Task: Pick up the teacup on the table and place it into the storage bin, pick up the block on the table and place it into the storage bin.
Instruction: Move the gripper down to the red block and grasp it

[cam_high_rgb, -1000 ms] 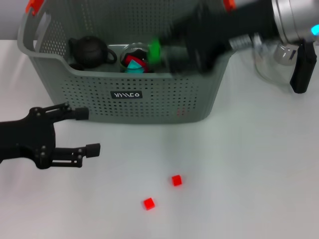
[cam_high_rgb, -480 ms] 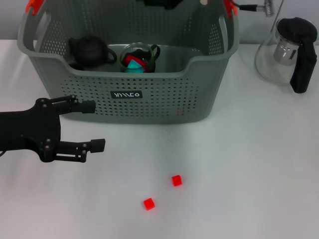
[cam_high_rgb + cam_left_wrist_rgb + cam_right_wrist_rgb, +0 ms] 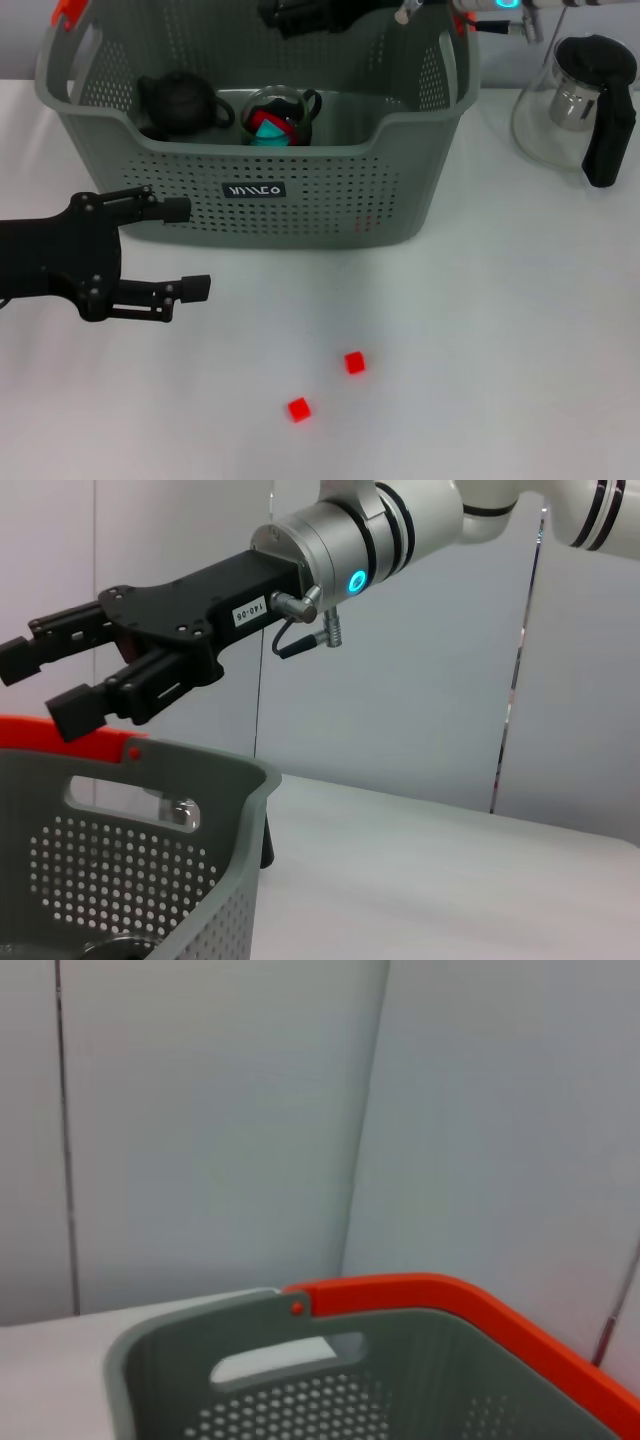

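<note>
The storage bin stands at the back of the white table, also seen in the left wrist view and right wrist view. Inside it a glass teacup holds red and teal pieces, next to a black teapot. Two red blocks lie on the table in front of the bin. My left gripper hovers open and empty by the bin's front left corner. My right gripper hangs open and empty above the bin's back rim, shown from the side in the left wrist view.
A glass pitcher with a black lid and handle stands to the right of the bin. Orange-red handle clips top the bin's ends. Bare table surrounds the two blocks.
My right arm has moved back over the bin and now hangs above its back rim. My left gripper has shifted slightly right toward the bin.
</note>
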